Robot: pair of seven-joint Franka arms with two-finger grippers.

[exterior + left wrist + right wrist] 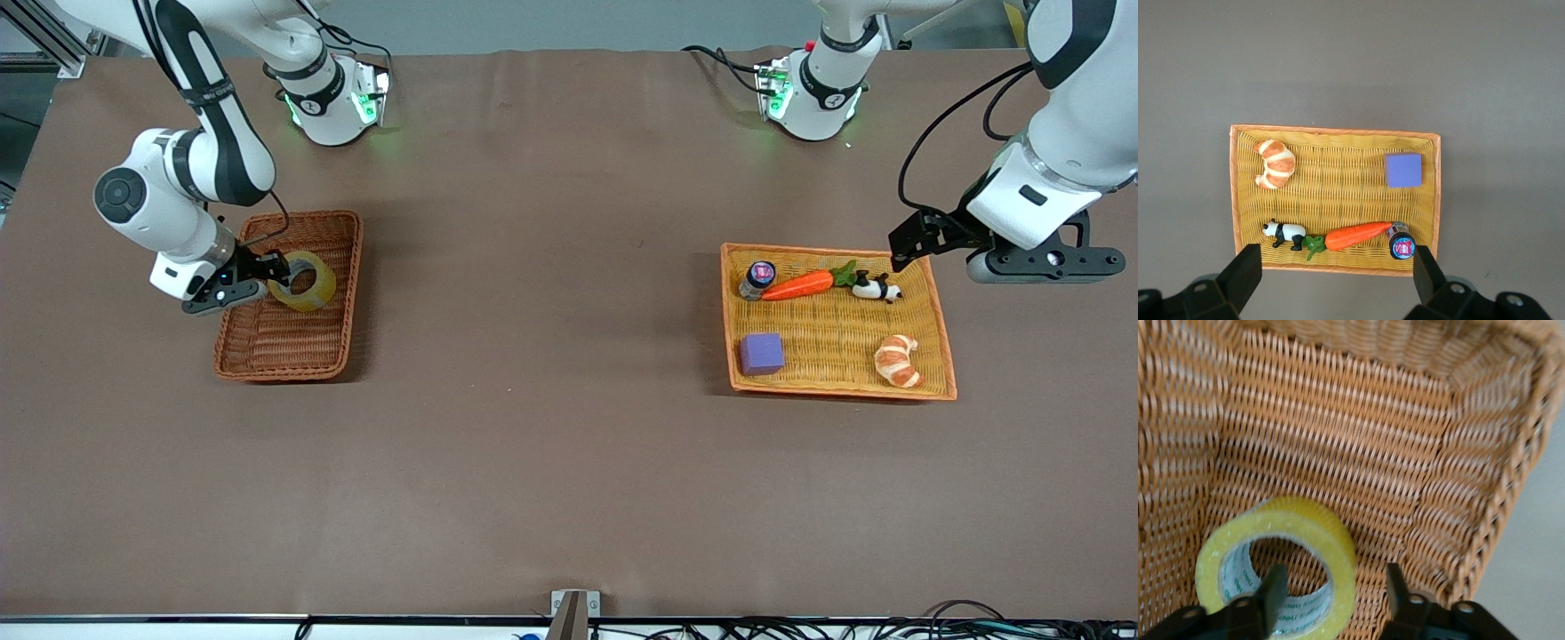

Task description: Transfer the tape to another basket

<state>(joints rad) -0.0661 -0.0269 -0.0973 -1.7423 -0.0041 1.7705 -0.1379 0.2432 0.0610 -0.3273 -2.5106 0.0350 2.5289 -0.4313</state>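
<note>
Table: wide flat top w/ dull brown matte cover, faint creases across it. Two Franka arm bases stand on it along the edge farthest from the front cam, right arm's base and left arm's base, both w/ green lights glowing.

Directly on the cover: reddish-brown woven wicker rectangular basket w/ raised sloping sides, toward the right arm's end. Flat yellow woven tray w/ orange rim toward the left arm's end, well apart from the basket, approx. same distance from the front cam. Small grey metal bracket at the edge nearest the cam.
</note>
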